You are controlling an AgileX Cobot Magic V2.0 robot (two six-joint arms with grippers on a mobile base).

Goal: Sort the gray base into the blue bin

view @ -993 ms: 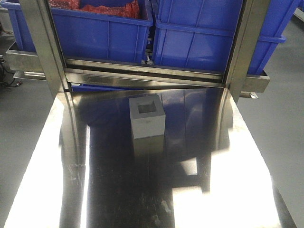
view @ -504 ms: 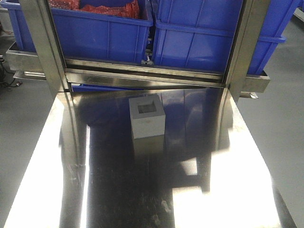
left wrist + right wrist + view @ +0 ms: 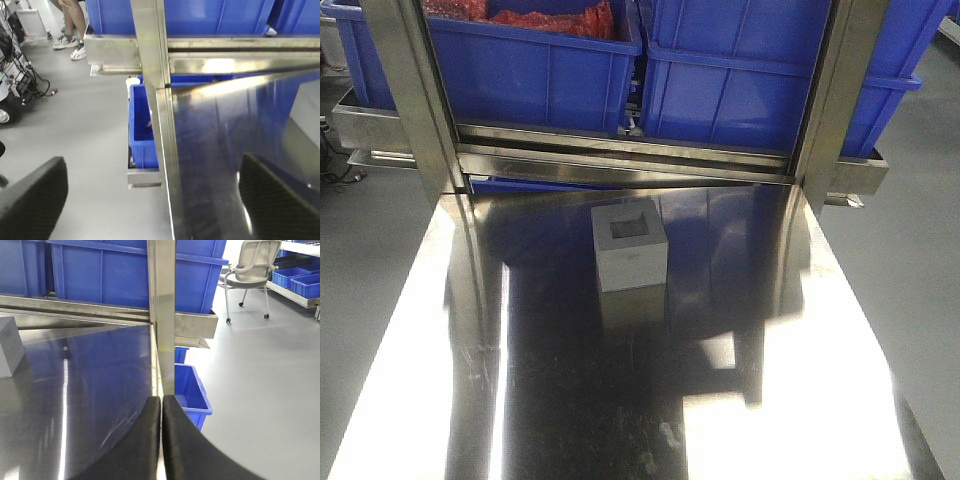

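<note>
Your left claw [image 3: 150,162]: fingers [image 3: 35,197] spread wide, straddling left edge of steel table [image 3: 225,130], nothing between them. Your right claw [image 3: 161,405]: fingers pressed together, empty, over table's right edge, steel post [image 3: 162,300] dead ahead of it. Gray base [image 3: 630,248] sits upright on table, recess facing up, ahead and well left of right claw, untouched. Blue bin [image 3: 750,90] on rack beyond base, beside another bin holding red material [image 3: 555,18].
</note>
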